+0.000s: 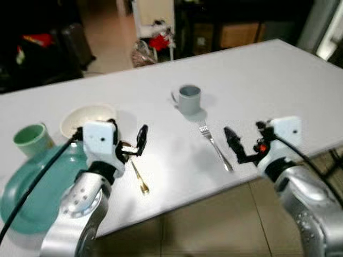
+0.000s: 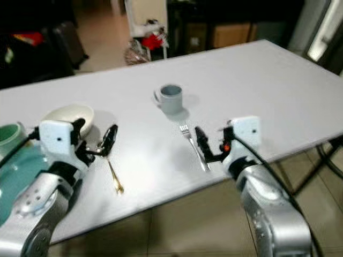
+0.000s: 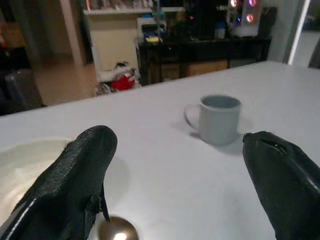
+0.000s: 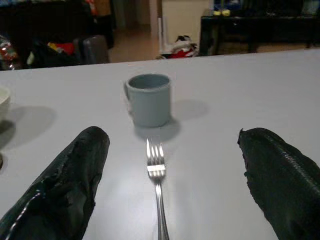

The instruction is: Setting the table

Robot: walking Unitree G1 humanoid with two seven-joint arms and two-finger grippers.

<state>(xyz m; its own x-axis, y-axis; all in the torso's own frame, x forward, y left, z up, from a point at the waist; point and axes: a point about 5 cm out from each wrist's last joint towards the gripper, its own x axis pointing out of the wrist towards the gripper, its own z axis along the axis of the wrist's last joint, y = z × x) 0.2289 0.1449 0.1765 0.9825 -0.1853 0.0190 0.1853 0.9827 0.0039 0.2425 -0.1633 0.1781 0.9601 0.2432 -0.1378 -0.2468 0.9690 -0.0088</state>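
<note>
While both arms hover low over the white table (image 1: 257,80), we log the right gripper (image 1: 234,144) first: fingers spread wide, empty, aimed along the fork (image 4: 157,192). That fork lies flat between the two black fingers (image 4: 70,185), tines pointing away from the tool, handle running back toward the table's near edge. Just beyond the tines stands the grey mug (image 4: 148,99), upright, handle to one side, apart from the fork.

Our left gripper (image 1: 134,145) is likewise wide and empty. Directly under it lies the gold spoon (image 1: 139,178), its bowl close to one finger in the left wrist view and its handle trailing back toward the table edge. Beside this tool, on the outer side, sits the cream bowl (image 1: 80,119); further out are the teal plate (image 1: 37,198) and the light green cup (image 1: 31,138). The grey mug stands well ahead of it.

Judgement: pieces are out but not yet arranged into a place setting; fork and spoon look like the next pickups.

Risks:
- Both utensils lie flat and thin; fingers closing slightly high would likely skate over them.
- Fork handle ends near the table edge; a backward nudge could push it off.
- Reaching forward with the right arm could tip the mug.
- Left arm swinging outward could clip the bowl.
</note>
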